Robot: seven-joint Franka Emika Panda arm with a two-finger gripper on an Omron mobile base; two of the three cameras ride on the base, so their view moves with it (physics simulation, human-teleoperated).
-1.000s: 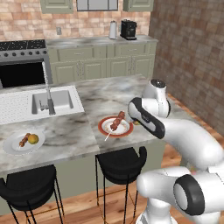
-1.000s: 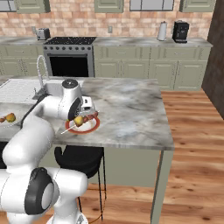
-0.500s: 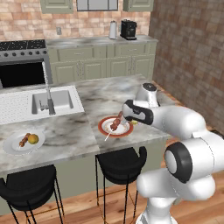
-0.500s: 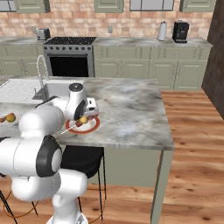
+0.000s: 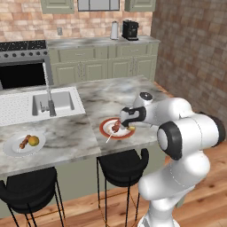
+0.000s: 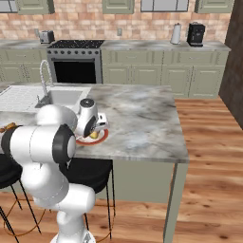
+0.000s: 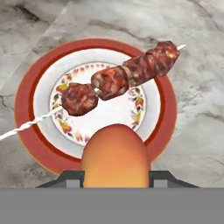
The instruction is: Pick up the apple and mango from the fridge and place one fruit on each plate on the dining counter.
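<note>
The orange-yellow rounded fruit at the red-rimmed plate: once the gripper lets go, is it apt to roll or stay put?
The orange-yellow rounded fruit looks smooth and egg-shaped, so it would probably rock or roll slightly. The red-rimmed plate seems nearly flat, offering little to stop it. The meat skewer lying across the plate might block a roll that way.

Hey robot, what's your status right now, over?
Gripper shut on orange-yellow fruit, over red-rimmed plate. Meat skewer already lies on that plate. Other plate holds a fruit and skewer.
</note>
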